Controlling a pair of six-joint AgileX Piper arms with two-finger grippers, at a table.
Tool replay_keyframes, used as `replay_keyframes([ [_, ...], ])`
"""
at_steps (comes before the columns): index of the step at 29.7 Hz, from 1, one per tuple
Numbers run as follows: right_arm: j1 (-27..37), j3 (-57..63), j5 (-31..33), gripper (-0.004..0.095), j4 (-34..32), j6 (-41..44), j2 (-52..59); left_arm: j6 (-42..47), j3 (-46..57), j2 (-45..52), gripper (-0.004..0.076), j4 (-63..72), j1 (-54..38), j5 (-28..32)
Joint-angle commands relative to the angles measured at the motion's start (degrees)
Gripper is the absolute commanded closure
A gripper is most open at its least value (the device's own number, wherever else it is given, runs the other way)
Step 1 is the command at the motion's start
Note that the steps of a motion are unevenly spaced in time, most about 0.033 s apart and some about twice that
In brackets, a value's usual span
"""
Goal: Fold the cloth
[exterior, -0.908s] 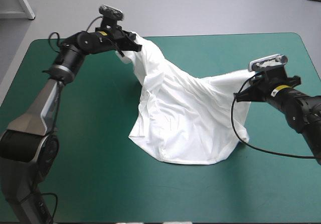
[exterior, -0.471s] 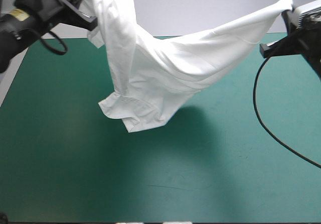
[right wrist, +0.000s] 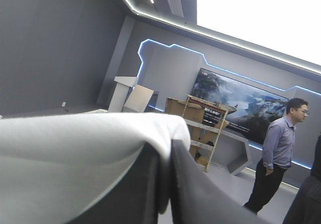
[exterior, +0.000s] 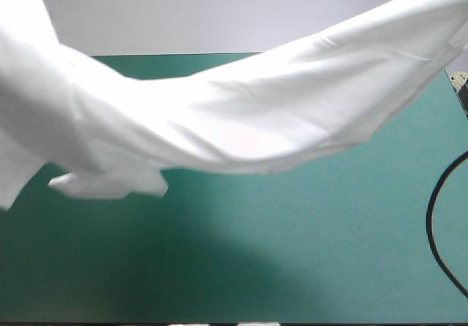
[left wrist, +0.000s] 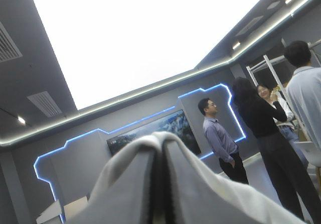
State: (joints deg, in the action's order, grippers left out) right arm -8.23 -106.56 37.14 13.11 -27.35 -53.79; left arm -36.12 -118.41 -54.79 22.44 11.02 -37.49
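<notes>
Above the surface (exterior: 292, 260), from its left edge across to its far right corner, the T-shirt (exterior: 241, 121) hangs as one long sagging band. Just before, its lower part was resting on the middle of the teal-green cover. Then it swung clear with a bunched end dangling. Now both my arms have risen out of the high view and the cloth is stretched much wider between them, with only its shadow on the cover.

My left end effector (left wrist: 161, 148) is clamped on the fabric. Its fingers are pressed together to a dark seam, with white cloth draped over them. My right end effector (right wrist: 168, 151) grips it too, with the sheet pinched against the black finger and spilling over the other one. Both wrist views look out tilted upward into the room, which fits with how high I am holding it.

I judge this to be the shake-out before any fold: the garment is aloft but not yet flat. One loose part, doubled over, droops lowest near the left edge, so the T-shirt probably needs laying down and smoothing before folding begins.
</notes>
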Motion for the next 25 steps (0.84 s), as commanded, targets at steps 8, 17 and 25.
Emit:
replay_keyframes([
  [8, 0.1, 4.6, 9.6, 0.0908, 6.4, -0.4, 0.0, 5.7, 0.1, -6.2, 0.0705, -2.7, 0.1, -9.9],
  [17, 0.1, 22.8, 8.7, 0.0908, 8.3, -0.2, 0.0, 7.5, 15.7, -11.5, 0.0705, -1.7, 0.1, -7.5],
  [25, 0.1, 39.4, -0.9, 0.0908, 9.4, -1.6, -6.4, 6.9, 33.0, -20.4, 0.0705, -1.5, 0.1, 7.5],
])
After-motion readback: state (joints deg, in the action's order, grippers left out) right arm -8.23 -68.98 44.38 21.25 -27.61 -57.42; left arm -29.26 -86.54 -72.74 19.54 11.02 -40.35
